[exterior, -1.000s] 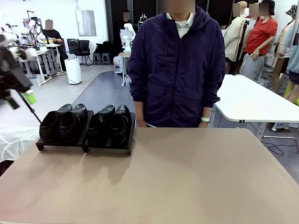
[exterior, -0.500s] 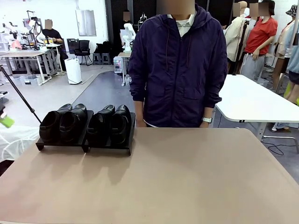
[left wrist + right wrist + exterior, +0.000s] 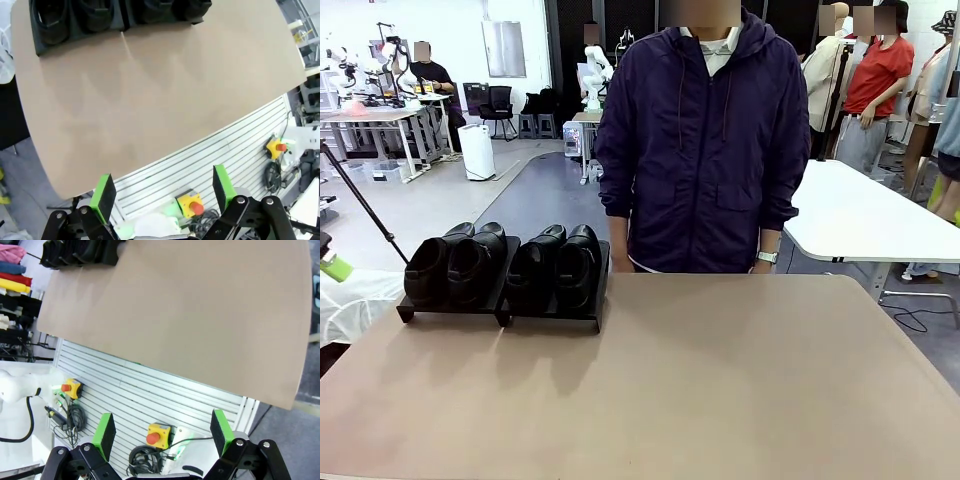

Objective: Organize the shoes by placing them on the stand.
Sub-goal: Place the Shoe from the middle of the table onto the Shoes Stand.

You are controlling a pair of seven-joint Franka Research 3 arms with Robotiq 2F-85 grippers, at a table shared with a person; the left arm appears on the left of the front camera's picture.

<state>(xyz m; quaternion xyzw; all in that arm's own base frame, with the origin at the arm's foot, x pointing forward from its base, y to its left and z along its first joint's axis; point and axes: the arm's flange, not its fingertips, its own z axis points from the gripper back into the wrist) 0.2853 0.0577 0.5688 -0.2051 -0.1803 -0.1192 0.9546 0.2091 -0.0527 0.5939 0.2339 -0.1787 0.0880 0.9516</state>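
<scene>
Four glossy black shoes (image 3: 503, 265) sit side by side on the low black stand (image 3: 500, 308).

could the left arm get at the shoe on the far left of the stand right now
Probably yes. The left gripper hangs above the table's near edge with jaws open and empty, and bare tabletop lies between it and that shoe on the stand.

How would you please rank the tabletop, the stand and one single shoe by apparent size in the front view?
1. The tabletop, by far the largest.
2. The stand, both platforms together.
3. One shoe; all four look alike.
</scene>
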